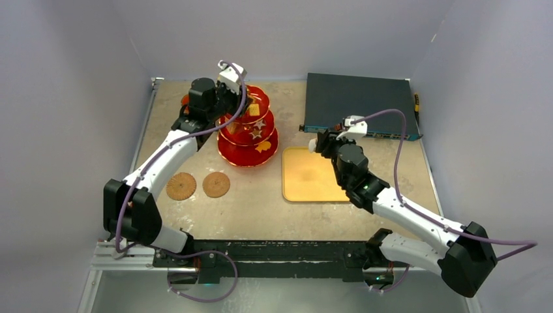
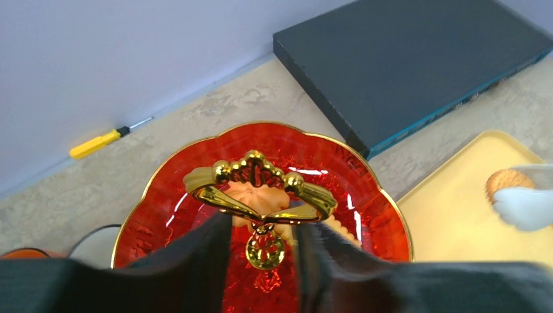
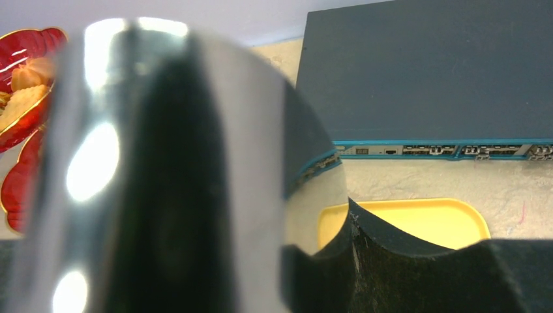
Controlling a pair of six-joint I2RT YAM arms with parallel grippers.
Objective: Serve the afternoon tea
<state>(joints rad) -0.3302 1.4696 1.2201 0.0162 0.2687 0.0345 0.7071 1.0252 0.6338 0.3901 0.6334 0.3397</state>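
Two jobs are open at once on the mottled beige worktop [image 1: 261, 215], and both want a gentle touch. At its far right corner lies the flat dark electronics box [image 1: 355, 104], out of the way.

The red three-tier stand [image 1: 248, 156] sits toward the far edge, left of middle, with small pastries on its tiers. The left gripper [image 2: 263, 225] hangs over its top with the jaws parted only a little, one finger either side of the ornate gold loop handle [image 2: 261, 173]. From where I stand it clasps nothing. I'd say it should widen a touch more and lift straight up, so no finger snags the loop and rocks the stand.

The flat yellow tray [image 1: 306, 186] lies right of middle. Over its far edge the right gripper [image 1: 319, 142] is clamped around shiny metal tongs with a biscuit, which seems to be held in the air. It ought to come down level and let go only once the biscuit rests.

Two round brown cork-like mats [image 1: 181, 186] lie toward the left edge, on the near side of the stand. They look like likely spots for mugs.
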